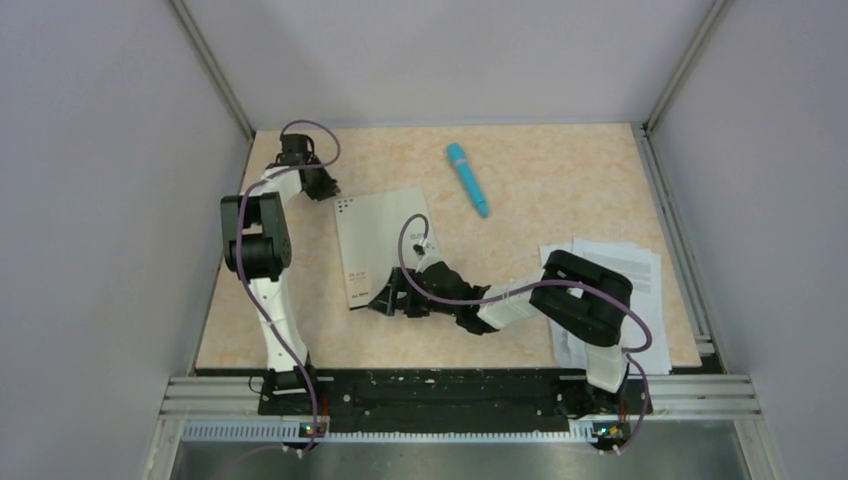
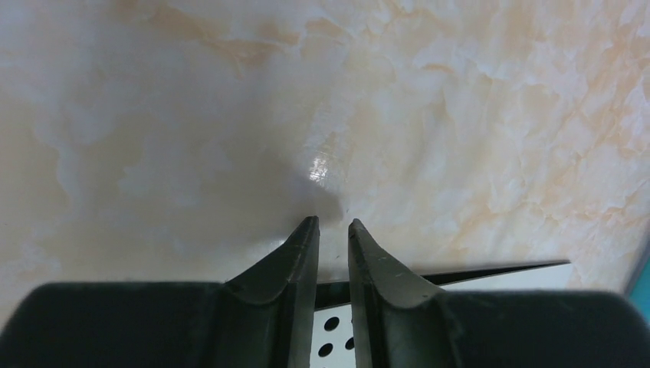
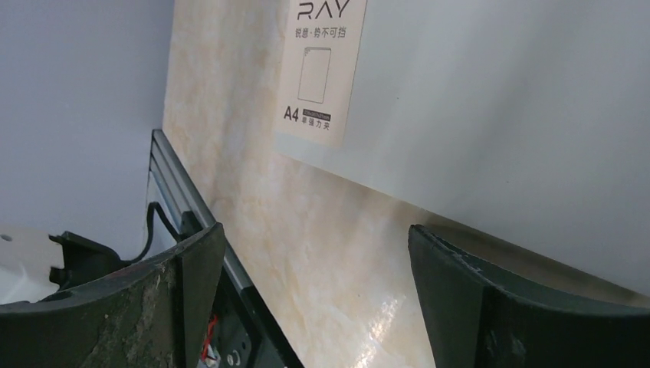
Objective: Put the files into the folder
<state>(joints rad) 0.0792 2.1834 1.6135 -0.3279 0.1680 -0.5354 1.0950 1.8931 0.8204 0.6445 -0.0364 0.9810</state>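
The folder (image 1: 385,240) lies shut and flat in the middle of the table (image 1: 560,190), its pale cover up. The left gripper (image 1: 322,185) is low at the folder's far left corner, its 2 fingers (image 2: 303,261) almost together with nothing between them. The right gripper (image 1: 390,298) is at the folder's near edge, spread wide and holding nothing. A blue stick (image 1: 467,178) lies farther back. The files (image 1: 625,265) lie at the table's right side, apart from the folder.
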